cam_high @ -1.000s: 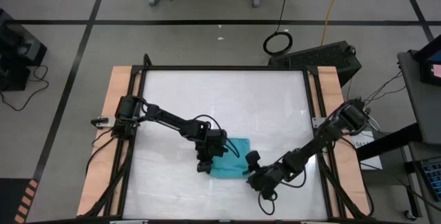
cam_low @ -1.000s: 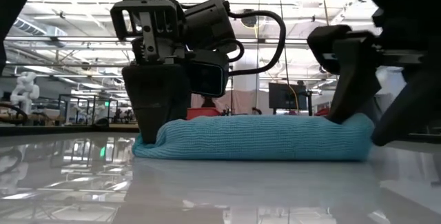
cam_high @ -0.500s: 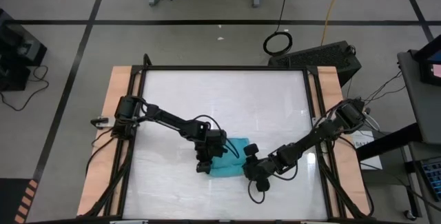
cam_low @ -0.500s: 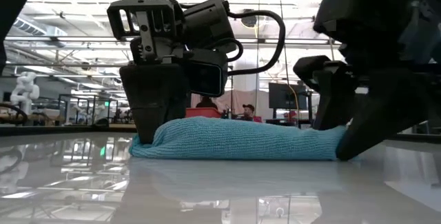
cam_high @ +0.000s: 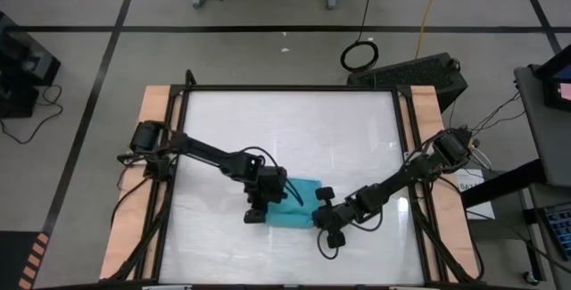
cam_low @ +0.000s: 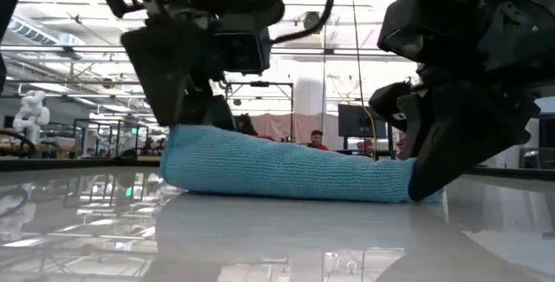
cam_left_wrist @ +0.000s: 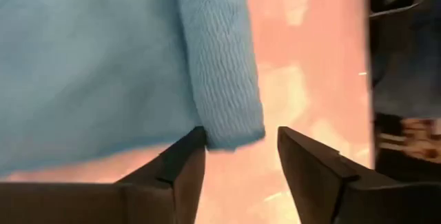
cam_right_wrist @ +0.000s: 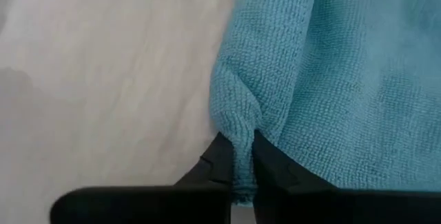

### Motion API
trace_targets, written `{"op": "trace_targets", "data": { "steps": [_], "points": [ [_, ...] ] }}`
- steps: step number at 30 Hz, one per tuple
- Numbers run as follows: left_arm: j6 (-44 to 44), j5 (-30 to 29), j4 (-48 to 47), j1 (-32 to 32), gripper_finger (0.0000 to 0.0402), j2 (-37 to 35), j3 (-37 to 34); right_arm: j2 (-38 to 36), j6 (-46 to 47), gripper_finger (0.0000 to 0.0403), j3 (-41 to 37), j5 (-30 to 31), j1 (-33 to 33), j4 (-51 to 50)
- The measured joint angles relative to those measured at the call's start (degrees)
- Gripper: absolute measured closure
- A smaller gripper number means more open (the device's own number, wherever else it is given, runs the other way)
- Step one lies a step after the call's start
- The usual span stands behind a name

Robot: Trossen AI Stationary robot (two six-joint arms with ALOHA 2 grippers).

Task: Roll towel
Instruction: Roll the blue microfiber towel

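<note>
Spanning the gap between both hands, the towel (cam_high: 293,208) lies partly rolled near the front middle of the table (cam_high: 294,120).
We find its long axis running from the left hand (cam_high: 256,216) to the right hand (cam_high: 326,225), one hand at each end. We note the right hand pressed together and pinching a fold at its end of the cloth, as the right wrist view shows. The left hand stands spread, with the rolled edge's end lying between its fingers (cam_left_wrist: 180,172) and one finger touching the cloth, but not clamped. We judge that the coming move is for the left hand to draw away from that end.
</note>
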Motion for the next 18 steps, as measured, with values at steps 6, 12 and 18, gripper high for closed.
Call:
{"op": "trace_targets", "data": {
  "steps": [6, 12, 18],
  "points": [
    [2.54, -15.53, -4.93, -2.93, 0.0202, -3.29, 0.04, 0.0, 2.32, 0.0392, -0.04, -3.19, -0.6, 0.12],
    [10.55, -30.9, 0.29, -10.66, 0.0201, -7.36, 0.17, 0.02, 3.55, 0.0393, -0.05, -5.54, -1.19, 0.11],
    [22.32, -37.58, 8.15, -17.03, 0.0201, -6.73, -0.5, 0.07, 4.31, 0.0393, -0.09, -6.41, -1.74, 0.26]
  ]
}}
